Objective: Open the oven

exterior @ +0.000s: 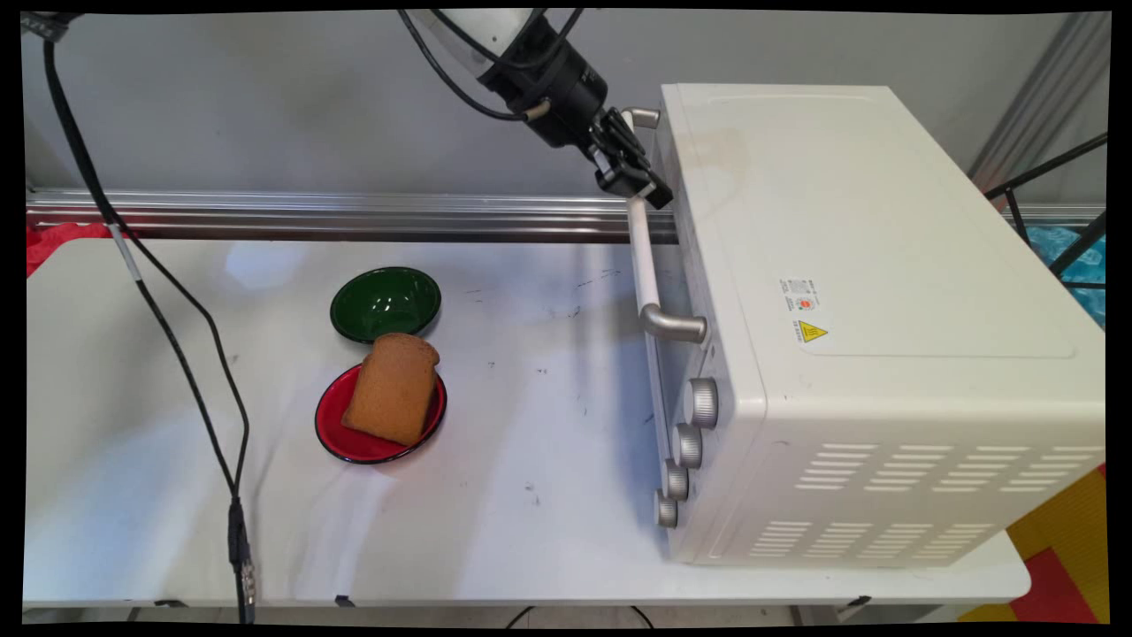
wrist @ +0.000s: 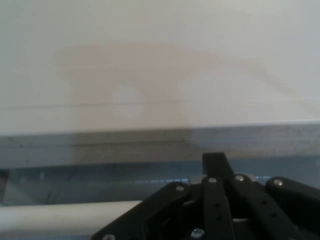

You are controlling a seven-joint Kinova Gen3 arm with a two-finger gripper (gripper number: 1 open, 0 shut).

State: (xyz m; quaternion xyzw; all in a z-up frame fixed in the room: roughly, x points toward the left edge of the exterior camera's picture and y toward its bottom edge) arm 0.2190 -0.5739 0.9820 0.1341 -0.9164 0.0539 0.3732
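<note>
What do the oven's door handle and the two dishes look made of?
The oven door handle looks like a matte white bar, plastic or coated metal, between brushed silvery metal elbows. The green bowl and red plate look like glazed ceramic or enamel, going by their glossy highlights and dark rims; which one cannot be told.

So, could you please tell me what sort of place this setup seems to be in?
Probably a robotics lab staged as a kitchen counter: a white toaster oven on a plain white table, a slice of bread on a red plate, and the arm's pincer at the oven's door handle.
</note>
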